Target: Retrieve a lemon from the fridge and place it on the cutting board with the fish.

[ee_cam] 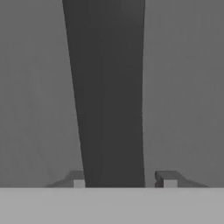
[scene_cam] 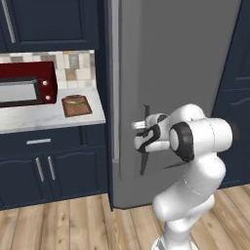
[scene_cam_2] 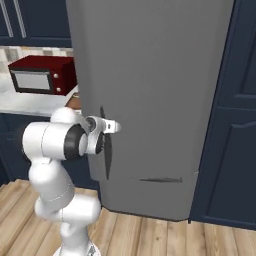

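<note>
The tall grey fridge (scene_cam: 185, 58) (scene_cam_2: 160, 75) stands in front of me, its door hiding the inside, so the lemon is hidden. My gripper (scene_cam: 141, 126) (scene_cam_2: 113, 127) (ee_cam: 124, 179) is open around the fridge's dark curved handle (scene_cam: 144, 158) (scene_cam_2: 107, 160) near its upper end. In the hand view the handle (ee_cam: 111, 87) runs up between the two fingertips (ee_cam: 168, 178). On the counter to the left lies the brown cutting board (scene_cam: 76, 105) with the thin greenish fish (scene_cam: 74, 102) on it.
A dark red microwave (scene_cam: 24, 85) (scene_cam_2: 42, 75) stands on the marble counter (scene_cam: 44, 117) left of the board. Navy blue cabinets (scene_cam: 49, 166) (scene_cam_2: 235, 140) flank the fridge on both sides. Wooden floor (scene_cam: 63, 224) lies in front.
</note>
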{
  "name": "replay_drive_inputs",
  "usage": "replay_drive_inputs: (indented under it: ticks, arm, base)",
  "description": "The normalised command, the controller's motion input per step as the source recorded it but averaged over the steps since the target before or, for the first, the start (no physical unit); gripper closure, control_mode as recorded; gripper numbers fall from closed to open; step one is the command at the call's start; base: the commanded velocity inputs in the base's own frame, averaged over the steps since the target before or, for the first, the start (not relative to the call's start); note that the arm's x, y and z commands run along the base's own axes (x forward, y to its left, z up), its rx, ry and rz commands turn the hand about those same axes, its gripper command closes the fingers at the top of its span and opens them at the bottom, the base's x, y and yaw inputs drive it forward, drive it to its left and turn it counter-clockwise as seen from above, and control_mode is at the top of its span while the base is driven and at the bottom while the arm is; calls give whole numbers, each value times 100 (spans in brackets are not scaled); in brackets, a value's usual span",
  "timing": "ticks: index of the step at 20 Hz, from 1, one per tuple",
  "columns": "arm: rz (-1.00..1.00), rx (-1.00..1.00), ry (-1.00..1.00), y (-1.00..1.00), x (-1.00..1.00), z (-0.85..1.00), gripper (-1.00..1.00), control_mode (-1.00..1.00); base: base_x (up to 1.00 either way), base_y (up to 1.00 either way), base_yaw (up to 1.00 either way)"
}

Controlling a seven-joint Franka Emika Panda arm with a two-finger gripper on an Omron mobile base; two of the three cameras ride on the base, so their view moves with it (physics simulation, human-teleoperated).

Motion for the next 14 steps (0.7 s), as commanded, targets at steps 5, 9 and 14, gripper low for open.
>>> replay_drive_inputs:
  ticks: [5, 9, 14]
  arm:
    - [15, 22, 0, -100, -100, 23, 100, -100]
    - [20, 32, 1, -100, -100, 28, 100, -100]
    - [17, 24, 13, -100, -100, 48, 100, -100]
  base:
    - [0, 0, 0]
    - [0, 0, 0]
    - [0, 0, 0]
